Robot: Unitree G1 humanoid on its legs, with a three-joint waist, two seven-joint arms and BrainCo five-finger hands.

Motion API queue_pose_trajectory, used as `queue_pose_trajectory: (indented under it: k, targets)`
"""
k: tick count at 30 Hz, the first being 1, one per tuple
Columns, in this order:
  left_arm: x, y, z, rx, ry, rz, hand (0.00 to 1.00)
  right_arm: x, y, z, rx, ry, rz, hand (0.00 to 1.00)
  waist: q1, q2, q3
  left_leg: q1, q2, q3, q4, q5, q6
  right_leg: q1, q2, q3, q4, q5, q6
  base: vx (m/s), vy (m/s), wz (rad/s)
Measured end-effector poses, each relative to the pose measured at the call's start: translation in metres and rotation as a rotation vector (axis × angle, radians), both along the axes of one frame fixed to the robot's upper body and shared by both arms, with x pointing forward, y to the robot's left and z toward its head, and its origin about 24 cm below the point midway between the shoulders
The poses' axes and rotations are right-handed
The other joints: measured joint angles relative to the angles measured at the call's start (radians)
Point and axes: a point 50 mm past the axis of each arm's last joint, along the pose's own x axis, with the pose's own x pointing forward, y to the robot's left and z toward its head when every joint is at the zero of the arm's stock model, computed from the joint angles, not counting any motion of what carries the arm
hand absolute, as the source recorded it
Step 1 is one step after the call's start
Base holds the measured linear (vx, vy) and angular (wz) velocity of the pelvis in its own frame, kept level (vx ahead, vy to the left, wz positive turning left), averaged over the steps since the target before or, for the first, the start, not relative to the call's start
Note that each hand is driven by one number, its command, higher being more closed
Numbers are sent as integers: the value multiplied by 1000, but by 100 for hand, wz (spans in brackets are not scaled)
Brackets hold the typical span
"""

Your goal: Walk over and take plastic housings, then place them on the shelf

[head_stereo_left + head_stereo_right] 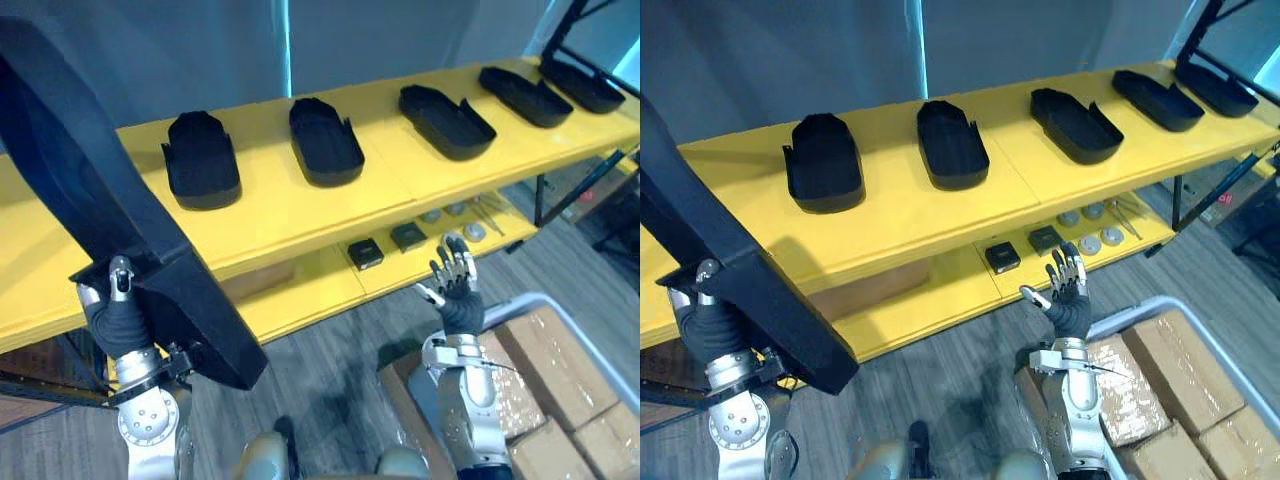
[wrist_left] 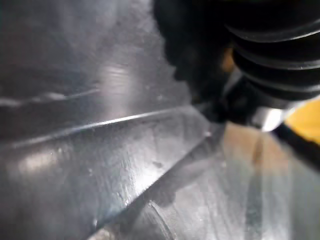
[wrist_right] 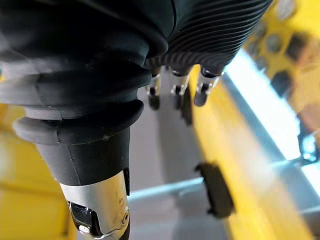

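Left eye view: the left hand (image 1: pixel 120 318) grips the lower end of a large black housing (image 1: pixel 90 190), thumb over its rim (fingers hidden behind), before the left front edge of the yellow shelf (image 1: pixel 290 215). Five more housings (image 1: pixel 325 142) line the top board. The right hand (image 1: pixel 458 290) is spread below the front edge, above cardboard boxes (image 1: pixel 565 350). Right wrist view: straight fingers (image 3: pixel 175 90).

Five black housings (image 1: pixel 325 140) lie spaced along the yellow shelf (image 1: pixel 270 215).

Cardboard boxes (image 1: pixel 1170 365), grey plank floor (image 1: pixel 940 380)
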Motion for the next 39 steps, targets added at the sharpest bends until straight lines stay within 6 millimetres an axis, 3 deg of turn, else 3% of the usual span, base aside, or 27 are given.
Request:
queue_pose_trajectory:
  k: [1, 2, 3, 4, 5, 6, 8, 10, 15, 17, 19, 24, 27, 29, 33, 35, 39]
  targets:
    - [4, -1, 2, -2, -8, -9, 100, -3, 0, 5, -4, -24, 4, 0, -15, 2, 1, 13, 1, -27, -2, 1, -11, -39, 34, 34, -66, 3, 1, 300, -64, 67]
    - [4, -1, 2, -2, -8, -9, 100, -3, 0, 5, -4, -24, 4, 0, -15, 2, 1, 13, 1, -27, -2, 1, -11, -39, 34, 34, -66, 3, 1, 317, -98, 91]
    - [7, -2, -1, -5, 5, -14, 100, -6, 0, 7, -10, -35, 13, 0, -29, -1, -3, 37, -3, -64, 2, -10, -30, -62, 64, 74, -210, 75, 16, 327, -122, 85]
    - [7, -3, -2, -2, 14, -16, 100, -8, 0, 6, -13, -29, 17, 0, -29, -32, -22, 51, -25, -83, 11, -32, -58, -56, 61, 90, -316, 270, -2, 335, -147, 102]
    - [7, -3, -5, -6, 23, -14, 100, -7, 1, 5, -26, -26, 28, 0, -27, -26, -26, 55, -28, -96, 17, -50, -66, -43, 54, 85, -319, 241, 22, 345, -174, 46]
    - [7, -6, -12, -30, 53, -23, 100, -6, -1, 5, -64, -21, 39, 0, -4, 16, -38, 60, 6, -98, 21, -57, -75, -8, 82, 79, -374, 249, 18, 276, -151, 13]
    - [5, -9, -16, -41, 73, -35, 100, -3, 0, 8, -102, -33, 66, 0, 1, 59, -49, 66, 35, -88, 18, -61, -80, 50, 115, 56, -470, 271, 9, 309, -157, 10]
    - [5, -11, -16, -40, 71, -38, 100, 0, 0, 12, -116, -48, 74, 0, 2, 76, -59, 85, 47, -81, 10, -61, -81, 90, 137, 48, -518, 280, -1, 206, -89, 5]
    - [7, -12, -13, -48, 47, -37, 100, 5, -6, 20, -119, -78, 40, 0, -3, 81, -59, 97, 57, -33, 20, -56, -87, 129, 139, 52, -560, 279, -2, 86, -10, -3]
    - [10, -16, -10, -49, 29, -58, 100, 3, -12, 19, -123, -71, 12, 0, -15, 79, -55, 96, 51, 56, 20, -36, -116, 158, 118, 8, -573, 278, -1, 12, 54, 60]
    - [12, -25, -5, -35, -6, -111, 100, 1, -21, 20, -167, -71, -49, 0, -29, 82, -54, 101, 35, 135, 19, -5, -100, 198, 87, -60, -579, 271, 0, -8, 51, 90]
    - [6, -28, 0, -17, -39, -91, 100, 3, -8, 38, -160, -221, 24, 0, -1, 100, -53, 118, 28, 77, -72, 11, -87, 197, 97, -89, -594, 262, 12, -53, -10, 32]
    - [5, -29, -3, 13, -9, -77, 100, -1, 18, 60, -113, -363, 105, 0, -1, 98, -54, 143, 26, 46, -131, 29, -89, 232, 103, -132, -620, 265, 12, -67, -17, 33]
    - [2, -26, -4, 12, 6, -71, 100, -1, 34, 70, -99, -418, 149, 0, 16, 97, -56, 151, 25, 41, -150, 39, -91, 234, 105, -134, -621, 266, 13, -54, -4, 7]
    - [-3, -19, -12, -83, 57, -72, 100, -1, 43, 73, -62, -427, 162, 0, 29, 97, -56, 146, 23, 20, -153, 45, -91, 242, 103, -159, -621, 267, 15, 4, -1, 18]
    - [-13, -14, -28, -173, 138, -65, 100, 0, 43, 73, -51, -414, 142, 0, 39, 97, -56, 138, 25, 12, -142, 43, -89, 245, 105, -168, -619, 266, 14, 41, -2, 18]
    - [-21, -20, -40, -172, 207, -110, 100, 6, 41, 62, -79, -347, 123, 0, 54, 88, -51, 96, 32, -7, -93, 39, -85, 222, 105, -179, -607, 262, 7, 26, -13, 11]
